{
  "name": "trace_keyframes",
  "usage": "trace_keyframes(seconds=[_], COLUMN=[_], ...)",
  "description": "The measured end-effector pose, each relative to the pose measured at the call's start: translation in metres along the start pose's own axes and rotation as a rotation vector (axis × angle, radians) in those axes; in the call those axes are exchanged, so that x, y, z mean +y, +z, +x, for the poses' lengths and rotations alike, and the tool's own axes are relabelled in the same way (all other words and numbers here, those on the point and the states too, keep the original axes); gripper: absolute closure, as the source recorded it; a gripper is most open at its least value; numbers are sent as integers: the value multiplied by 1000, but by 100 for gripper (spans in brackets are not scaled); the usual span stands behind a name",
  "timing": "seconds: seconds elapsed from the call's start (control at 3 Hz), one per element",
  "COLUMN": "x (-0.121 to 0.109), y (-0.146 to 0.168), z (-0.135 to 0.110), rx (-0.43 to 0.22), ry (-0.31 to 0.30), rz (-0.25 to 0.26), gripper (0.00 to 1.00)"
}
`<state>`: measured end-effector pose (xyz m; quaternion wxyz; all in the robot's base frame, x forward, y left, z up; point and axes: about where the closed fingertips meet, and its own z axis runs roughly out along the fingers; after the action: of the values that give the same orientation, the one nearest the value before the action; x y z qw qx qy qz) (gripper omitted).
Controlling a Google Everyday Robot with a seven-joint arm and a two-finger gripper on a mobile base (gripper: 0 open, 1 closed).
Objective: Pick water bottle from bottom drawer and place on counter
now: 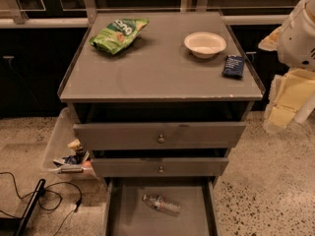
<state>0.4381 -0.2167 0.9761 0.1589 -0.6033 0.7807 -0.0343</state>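
Note:
The water bottle [162,205] lies on its side in the open bottom drawer [123,215], cap toward the left, near the drawer's middle. The counter [157,68] is the grey top of the cabinet, above the two upper drawers. My gripper [288,100] hangs at the right edge of the view, beside the counter's right side and well above and to the right of the bottle. It holds nothing that I can see. The arm's white body [300,33] is above it.
On the counter lie a green snack bag [118,33] at the back left, a white bowl [205,44] at the back right and a dark blue packet [233,66] near the right rim. A clear bin [66,149] of items and black cables [44,195] are on the floor to the left.

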Motion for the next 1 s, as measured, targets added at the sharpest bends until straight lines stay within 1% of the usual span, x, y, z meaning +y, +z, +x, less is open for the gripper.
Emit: trace_keyframes(seconds=[0.33, 0.67, 1.0], x=[0, 6, 32], y=[5, 33, 107], z=[0, 1, 22], rx=[-2, -19, -15], ry=[-8, -17, -15], rz=[5, -22, -85], gripper=[0, 0, 0])
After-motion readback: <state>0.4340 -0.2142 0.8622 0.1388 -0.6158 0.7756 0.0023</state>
